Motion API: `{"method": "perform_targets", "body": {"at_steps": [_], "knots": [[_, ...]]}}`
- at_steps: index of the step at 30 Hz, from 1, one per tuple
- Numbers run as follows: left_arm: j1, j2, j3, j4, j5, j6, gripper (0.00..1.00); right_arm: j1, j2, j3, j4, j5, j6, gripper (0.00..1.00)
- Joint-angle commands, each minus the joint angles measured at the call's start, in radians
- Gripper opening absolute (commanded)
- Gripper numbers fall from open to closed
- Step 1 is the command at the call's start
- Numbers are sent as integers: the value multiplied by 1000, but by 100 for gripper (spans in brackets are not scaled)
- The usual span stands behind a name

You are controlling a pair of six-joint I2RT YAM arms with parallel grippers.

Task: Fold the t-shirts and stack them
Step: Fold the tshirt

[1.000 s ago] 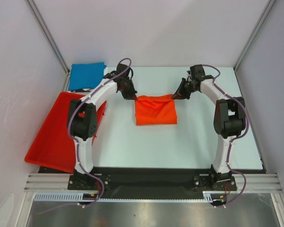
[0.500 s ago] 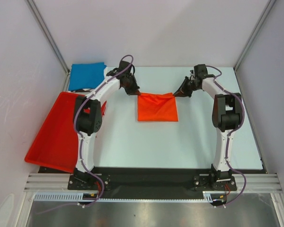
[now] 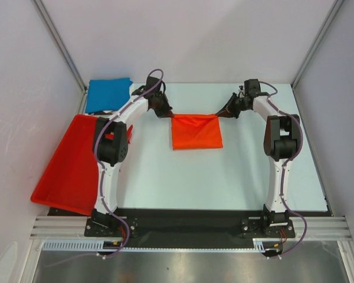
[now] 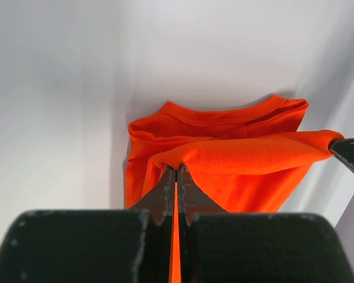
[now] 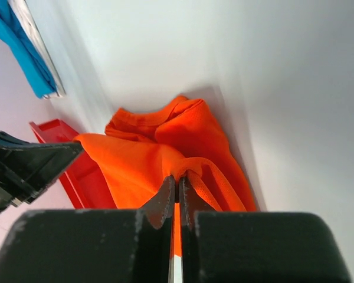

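My left gripper [image 3: 167, 114] and right gripper [image 3: 219, 115] each clamp a corner of the orange shirt [image 3: 196, 134], edge taut for folding.

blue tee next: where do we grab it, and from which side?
Probably its near-edge corners, pinched from above, coming from the near side: the blue tee lies flat in the far-left corner, past the red tray, with walls close behind and left.

Plain bright orange t-shirt [image 3: 196, 133], plain blue t-shirt [image 3: 108, 94], red tray [image 3: 68, 168], pale table [image 3: 224, 174].

No readable text, label or number anywhere.
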Motion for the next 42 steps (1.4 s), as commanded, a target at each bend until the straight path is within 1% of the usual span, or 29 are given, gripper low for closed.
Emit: {"method": "perform_targets", "body": {"at_steps": [1,4,5,7,8,10,11,12,13,14,15,17,19,21,22,23,24,25,26,27,28,29,31,32,33,34,36,38,42], "knots": [[20,10,56,42,16,-31,0,-16,28,59,68,-40,46,4],[26,32,76,42,22,-38,0,-21,58,79,85,-48,72,8],[28,58,91,30,22,-37,0,-24,64,87,92,-48,79,13],[31,79,145,-13,8,-26,0,-28,86,93,122,-59,111,21],[34,93,171,-36,-5,-25,1,-30,93,120,120,-57,112,34],[40,98,197,-68,-35,-22,4,-39,110,163,78,-54,87,45],[42,93,207,-80,-62,-16,7,-43,115,185,53,-45,69,53],[43,72,223,-99,-115,0,13,-62,109,225,24,-30,49,57],[45,58,234,-134,-148,12,24,-63,106,248,-49,17,-12,59],[42,38,239,-146,-173,47,29,-63,92,269,-87,44,-44,62],[33,-9,225,-149,-208,64,39,-94,84,314,-157,85,-81,64],[20,-63,195,-146,-213,86,48,-93,54,326,-193,107,-131,66],[-1,-146,116,-122,-213,92,62,-79,26,279,-179,79,-132,66],[-24,-189,43,-90,-211,95,62,-74,-18,244,-161,67,-151,66],[-30,-223,17,-68,-187,96,58,-36,-29,216,-148,65,-158,66],[-36,-240,-14,-41,-158,93,53,-27,-37,204,-135,58,-160,65],[-47,-249,-73,22,-123,87,49,-21,-38,188,-113,15,-143,63],[-52,-254,-103,56,-69,77,39,-7,-31,175,-66,-11,-123,50],[-55,-251,-127,89,24,57,33,1,-22,161,-43,-40,-100,43],[-67,-248,-173,152,78,43,29,10,-9,156,-15,-98,-51,39],[-75,-244,-193,182,117,29,24,22,12,151,44,-115,-33,27],[-81,-238,-213,211,182,14,22,39,20,142,68,-123,-11,20],[-104,-234,-263,274,214,12,15,55,38,112,190,-168,68,6],[-110,-226,-275,281,223,18,13,62,46,92,241,-180,102,5],[-119,-220,-295,291,237,21,12,64,52,52,332,-204,134,4],[-122,-214,-304,288,243,24,10,65,60,33,379,-215,200,2],[-128,-205,-341,282,237,32,6,67,78,-5,468,-220,245,2],[-132,-211,-399,286,226,43,1,64,107,-16,511,-227,293,1],[-132,-234,-496,298,200,67,0,59,164,-20,586,-225,320,1]]}}
